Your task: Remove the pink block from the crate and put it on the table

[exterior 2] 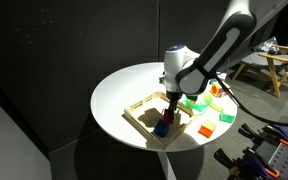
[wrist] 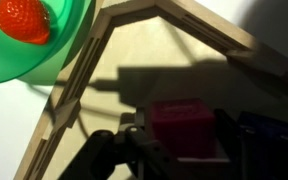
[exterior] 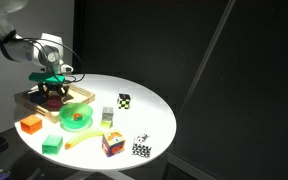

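The pink block (wrist: 184, 125) sits inside the light-wood crate (wrist: 199, 30) and is between my gripper's (wrist: 182, 150) two fingers, which are closing on its left and right sides. In both exterior views the gripper (exterior: 52, 92) (exterior 2: 169, 108) is lowered into the crate (exterior: 29, 100) (exterior 2: 136, 112), near its middle. The pink block shows faintly under the fingers in an exterior view (exterior 2: 168, 119). The crate stands on the round white table (exterior: 149, 115) (exterior 2: 119, 95). I cannot tell whether the block is off the crate floor.
A blue block (wrist: 274, 135) (exterior 2: 159, 129) lies in the crate right beside the pink one. A green bowl (wrist: 29, 55) (exterior: 76, 117) holding a strawberry (wrist: 24, 18) touches the crate. An orange block (exterior: 29, 125), a green block (exterior: 52, 145) and a multicoloured cube (exterior: 111, 143) lie on the table.
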`<move>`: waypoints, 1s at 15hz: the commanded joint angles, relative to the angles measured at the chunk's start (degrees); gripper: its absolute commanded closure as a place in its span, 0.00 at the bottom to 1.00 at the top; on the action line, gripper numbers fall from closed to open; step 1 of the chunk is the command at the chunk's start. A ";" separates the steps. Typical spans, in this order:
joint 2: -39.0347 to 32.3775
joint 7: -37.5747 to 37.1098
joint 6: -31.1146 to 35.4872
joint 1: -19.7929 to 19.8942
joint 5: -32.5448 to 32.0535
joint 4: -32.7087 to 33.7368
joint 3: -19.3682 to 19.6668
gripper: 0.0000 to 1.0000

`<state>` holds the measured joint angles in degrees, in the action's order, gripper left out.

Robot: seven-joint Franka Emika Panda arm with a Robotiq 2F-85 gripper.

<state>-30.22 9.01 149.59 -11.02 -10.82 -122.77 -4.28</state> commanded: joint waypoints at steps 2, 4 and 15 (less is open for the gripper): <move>-0.16 -1.90 -0.55 -0.47 -1.43 1.09 0.34 0.66; 0.55 -1.52 -1.15 -0.17 -1.01 0.89 -0.01 0.68; 5.66 -1.60 -8.93 0.43 0.29 0.81 -0.91 0.68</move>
<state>-27.39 8.77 144.80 -11.03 -10.79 -122.11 -4.46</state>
